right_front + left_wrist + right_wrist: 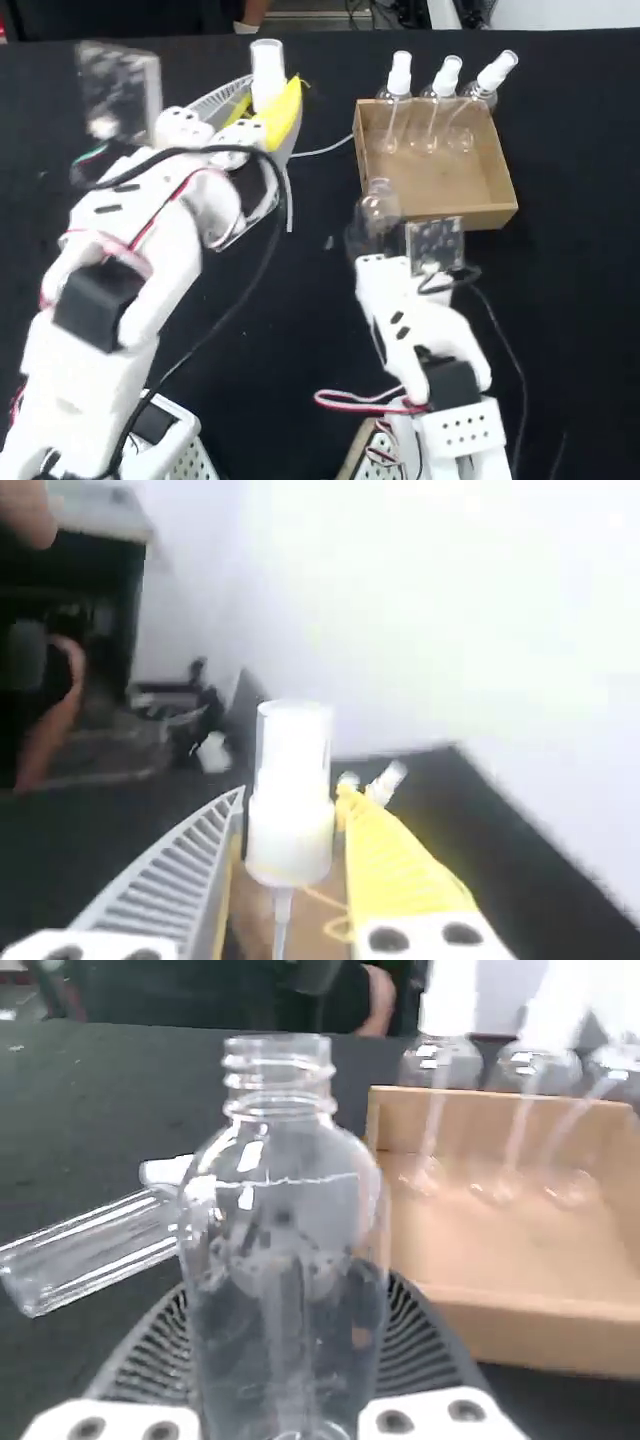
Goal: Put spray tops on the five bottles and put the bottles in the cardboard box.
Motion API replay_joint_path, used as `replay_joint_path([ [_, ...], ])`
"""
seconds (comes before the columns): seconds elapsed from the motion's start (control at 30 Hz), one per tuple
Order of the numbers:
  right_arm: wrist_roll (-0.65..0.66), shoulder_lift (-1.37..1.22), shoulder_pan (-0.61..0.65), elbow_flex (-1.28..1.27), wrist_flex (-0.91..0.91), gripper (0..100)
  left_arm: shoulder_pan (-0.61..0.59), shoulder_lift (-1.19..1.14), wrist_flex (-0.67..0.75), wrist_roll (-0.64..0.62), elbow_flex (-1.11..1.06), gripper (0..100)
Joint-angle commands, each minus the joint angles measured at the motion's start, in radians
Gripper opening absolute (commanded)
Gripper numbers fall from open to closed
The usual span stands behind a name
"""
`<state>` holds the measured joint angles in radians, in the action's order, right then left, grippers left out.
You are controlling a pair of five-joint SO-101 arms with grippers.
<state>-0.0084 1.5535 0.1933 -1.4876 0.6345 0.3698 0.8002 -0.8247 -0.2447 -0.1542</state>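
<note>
Clamped tight, the left pincer [270, 84] grips a white spray top [267, 60] between its grey ribbed finger and its yellow finger. It holds the top upright over the black table [570, 300], at about 11 o'clock in the high view. The left wrist view looks along the same pincer [290, 798]: the spray top [292, 780] stands between the two fingers, with its thin dip tube hanging below.

The right pincer [376, 238], near the middle of the table, is closed around an open bottle [378, 208], clear, with a bare threaded neck. The bottle stands upright close to the 7 o'clock corner of the cardboard box [480, 213]; whether the two touch cannot be told. From the bottle, the spray top lies at 11 o'clock, well apart.

In the right wrist view the open bottle [280, 1220] rises from between the dark ribbed fingers [420, 1350] of the right pincer [285, 1320], with the cardboard box [500, 1310] beyond it.

The box sits at about 1 o'clock on the table. Three capped bottles [438, 100] stand in a row along its 12 o'clock wall, their white tops reaching past the rim; the right wrist view shows their lower parts [520, 1070].

A clear tube-like piece [90, 1250] shows just beside the open bottle in the right wrist view. What it is cannot be told.
</note>
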Motion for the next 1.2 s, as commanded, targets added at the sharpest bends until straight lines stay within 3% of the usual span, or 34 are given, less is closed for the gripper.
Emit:
replay_joint_path([
  [0.0,0.014,0.139,0.091,-0.036,-0.002,1.0,0.030,0.106,0.109,-0.048,-0.062,3],
  [0.2,0.014,0.338,0.144,-0.125,0.006,1.0,0.035,0.212,0.344,-0.051,-0.274,3],
  [0.4,0.091,0.337,0.210,-0.139,0.006,1.0,0.036,0.301,0.482,-0.051,-0.397,3],
  [0.73,0.091,0.346,0.242,-0.134,0.006,1.0,0.036,0.310,0.500,-0.046,-0.429,3],
  [1.17,0.092,0.346,0.241,-0.120,0.006,1.0,0.035,0.144,0.546,-0.044,-0.423,3],
])
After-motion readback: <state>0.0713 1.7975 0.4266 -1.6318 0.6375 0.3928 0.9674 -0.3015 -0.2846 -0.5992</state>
